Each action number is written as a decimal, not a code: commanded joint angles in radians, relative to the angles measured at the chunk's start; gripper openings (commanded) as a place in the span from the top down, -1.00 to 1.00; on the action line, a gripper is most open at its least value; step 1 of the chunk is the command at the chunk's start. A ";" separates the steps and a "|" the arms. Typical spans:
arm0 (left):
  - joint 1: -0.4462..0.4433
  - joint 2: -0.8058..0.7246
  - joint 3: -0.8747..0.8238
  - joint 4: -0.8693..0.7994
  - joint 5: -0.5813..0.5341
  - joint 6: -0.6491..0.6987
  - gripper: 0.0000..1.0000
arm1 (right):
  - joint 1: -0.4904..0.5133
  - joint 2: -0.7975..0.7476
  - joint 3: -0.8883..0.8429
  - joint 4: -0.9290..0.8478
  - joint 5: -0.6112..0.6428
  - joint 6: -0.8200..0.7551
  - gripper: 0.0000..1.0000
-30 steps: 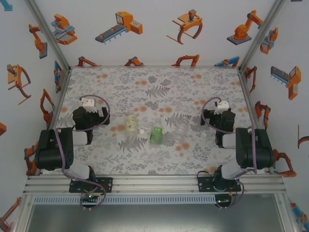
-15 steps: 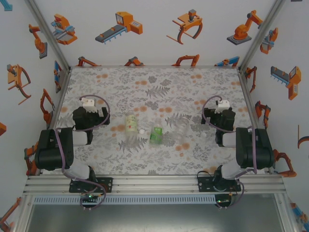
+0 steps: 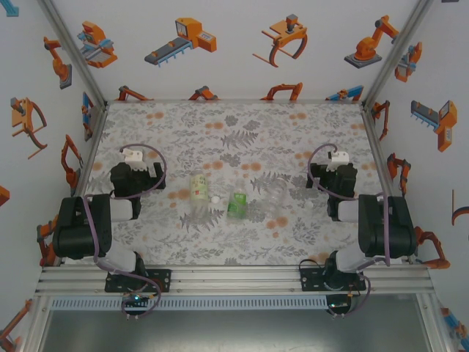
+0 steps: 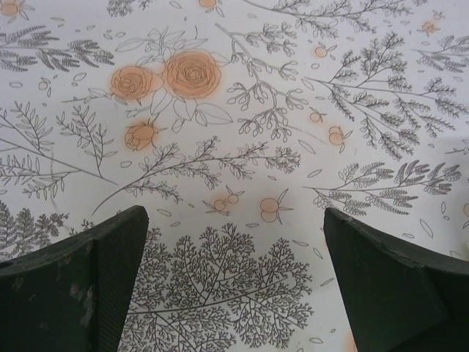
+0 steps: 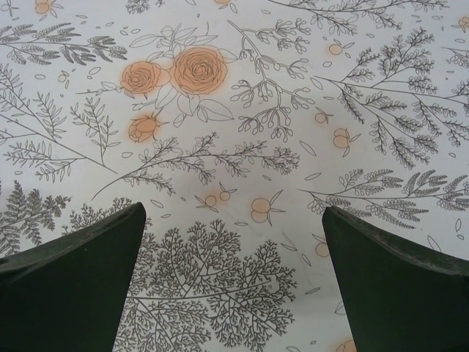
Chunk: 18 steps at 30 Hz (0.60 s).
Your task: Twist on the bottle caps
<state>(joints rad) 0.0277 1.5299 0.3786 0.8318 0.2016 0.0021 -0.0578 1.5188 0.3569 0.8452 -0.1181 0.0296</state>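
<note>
Flowery table (image 3: 242,125) inside walls (image 3: 234,70) with orange robot pictures; three bottles (image 3: 237,204) close together mid-table, white cap (image 3: 216,199) between two; left gripper (image 4: 234,220) and right gripper (image 5: 233,214) wide open, holding nothing.

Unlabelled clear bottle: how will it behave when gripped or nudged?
The unlabelled bottle looks empty and see-through, so probably very light and apt to skid or tip if nudged. Its clear plastic wall may flex when squeezed. Its round body would likely roll if toppled.
</note>
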 commanded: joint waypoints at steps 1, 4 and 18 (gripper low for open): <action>0.005 -0.084 0.054 -0.127 -0.033 -0.021 -0.94 | -0.005 -0.079 0.047 -0.086 0.001 0.005 -0.93; 0.003 -0.145 0.101 -0.254 -0.074 -0.030 -0.94 | -0.002 -0.134 0.069 -0.167 0.027 0.011 -0.92; 0.018 -0.267 0.437 -0.918 -0.334 -0.276 -0.94 | 0.090 -0.375 0.248 -0.653 0.062 0.108 -0.81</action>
<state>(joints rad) 0.0345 1.2804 0.7506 0.1143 -0.0589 -0.1574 -0.0036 1.1873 0.5613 0.3470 -0.0612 0.0921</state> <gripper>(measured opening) 0.968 0.908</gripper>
